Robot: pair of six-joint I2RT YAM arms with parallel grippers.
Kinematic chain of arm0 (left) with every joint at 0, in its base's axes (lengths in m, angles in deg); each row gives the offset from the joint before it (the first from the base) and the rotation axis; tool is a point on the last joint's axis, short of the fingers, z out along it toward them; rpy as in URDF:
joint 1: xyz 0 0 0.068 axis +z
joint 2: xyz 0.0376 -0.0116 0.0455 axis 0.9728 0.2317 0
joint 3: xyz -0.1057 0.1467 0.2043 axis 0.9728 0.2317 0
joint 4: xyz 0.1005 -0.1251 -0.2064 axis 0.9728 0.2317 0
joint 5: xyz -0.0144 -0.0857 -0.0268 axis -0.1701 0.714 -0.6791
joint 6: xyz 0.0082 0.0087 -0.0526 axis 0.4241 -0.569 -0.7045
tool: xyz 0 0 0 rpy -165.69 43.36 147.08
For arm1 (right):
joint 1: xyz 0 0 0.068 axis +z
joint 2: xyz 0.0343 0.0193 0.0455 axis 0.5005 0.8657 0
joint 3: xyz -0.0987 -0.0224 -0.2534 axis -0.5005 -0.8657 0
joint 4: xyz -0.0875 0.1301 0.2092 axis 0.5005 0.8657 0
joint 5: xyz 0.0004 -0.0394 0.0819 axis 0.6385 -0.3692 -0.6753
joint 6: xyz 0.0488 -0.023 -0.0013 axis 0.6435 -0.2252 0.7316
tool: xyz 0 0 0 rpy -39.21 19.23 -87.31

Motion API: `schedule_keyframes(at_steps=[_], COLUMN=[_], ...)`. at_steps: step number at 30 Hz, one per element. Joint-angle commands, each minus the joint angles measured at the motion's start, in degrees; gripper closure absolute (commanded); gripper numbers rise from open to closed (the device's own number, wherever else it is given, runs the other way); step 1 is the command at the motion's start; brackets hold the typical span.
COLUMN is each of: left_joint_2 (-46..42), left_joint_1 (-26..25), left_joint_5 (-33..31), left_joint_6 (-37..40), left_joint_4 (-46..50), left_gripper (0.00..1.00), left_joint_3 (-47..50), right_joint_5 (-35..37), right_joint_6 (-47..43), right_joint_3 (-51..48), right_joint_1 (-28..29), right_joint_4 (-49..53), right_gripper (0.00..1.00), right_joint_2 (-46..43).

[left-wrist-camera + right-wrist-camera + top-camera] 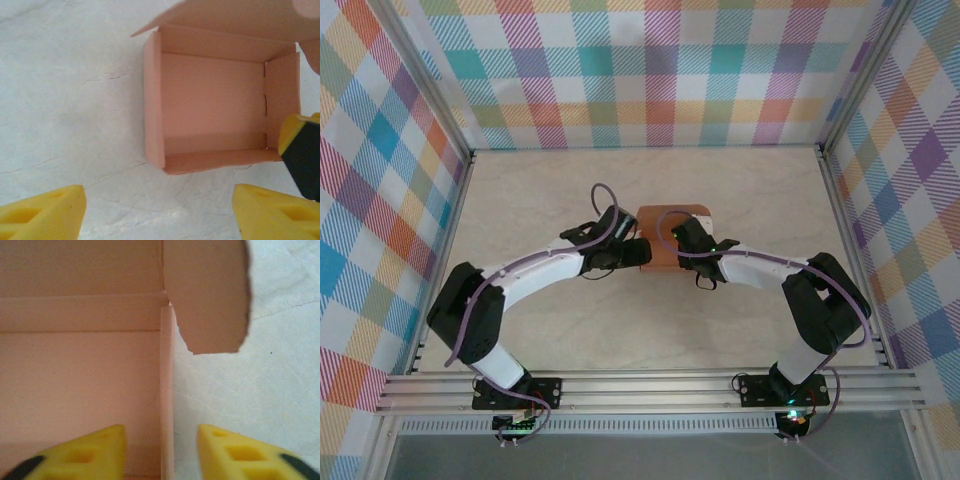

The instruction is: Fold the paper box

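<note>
The pale marbled table (740, 190) carries the paper box (665, 228) at its centre, just beyond where the two arms meet. Both arms reach inward from their bases with elbows bowed out, so the wrists converge on the box from either side.

In the left wrist view the paper box (212, 100) sits as an open tray with all four walls standing. Its lid (240, 17) is thrown back on the far edge. I judge the tray-forming step finished and the closing step about to start. The next move calls for catching the lid, swinging it over the tray and tucking its flaps inside the walls without crushing the thin card.

The left gripper (160, 215) hangs back over bare table on the near side of the box, its fingers spread wide with nothing between them. The right gripper (160, 445) points down at the box's side wall (167, 390), one finger inside the tray and one outside, parted and not pinching. Whether the inner finger brushes the card is hard to tell this close. A rounded flap (207, 295) of the lid stands just past that wall.
</note>
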Motion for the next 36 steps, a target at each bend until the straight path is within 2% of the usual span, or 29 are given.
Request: schedule_keyframes(at_steps=[1,3,7,11,15,19,24,26,31,36], left_joint_2=[-5.05,-6.69,-7.33,-3.89,-0.17,2.76,8.42,10.69,14.20,16.99], left_joint_1=[2.24,3.51,6.34,8.52,8.64,8.66,8.66,8.66,8.61,8.66], left_joint_5=[0.68,1.42,5.22,11.20,12.34,10.06,8.11,8.33,9.12,8.47], left_joint_6=[0.95,3.06,10.73,24.06,34.83,40.25,42.32,42.16,41.51,41.24], left_joint_4=[-1.03,-0.32,0.23,3.79,8.31,8.75,10.27,10.24,10.96,12.66], left_gripper=[0.18,0.13,0.02,0.02,0.04,0.07,0.16,0.22,0.26,0.39], left_joint_3=[1.82,2.19,1.11,-4.73,-10.66,-13.65,-18.97,-20.75,-23.85,-26.73], right_joint_5=[-1.99,-2.80,-8.52,-19.14,-22.46,-26.73,-28.74,-28.81,-26.50,-25.80], right_joint_6=[-3.00,-4.71,-9.04,-17.55,-25.02,-30.18,-34.15,-34.72,-35.25,-35.25], right_joint_3=[0.82,1.31,3.32,9.55,16.05,19.53,23.89,25.27,28.17,30.01], right_joint_1=[-0.11,-0.44,-2.50,-6.77,-10.35,-13.26,-14.65,-14.70,-14.79,-15.10], right_joint_4=[0.66,2.14,5.94,15.26,23.26,24.06,25.02,24.75,25.20,26.55], right_gripper=[0.45,0.37,0.29,0.25,0.24,0.29,0.39,0.42,0.49,0.58], right_joint_2=[-3.49,-5.47,-9.39,-10.50,-9.39,-7.02,-0.48,1.58,5.16,6.11])
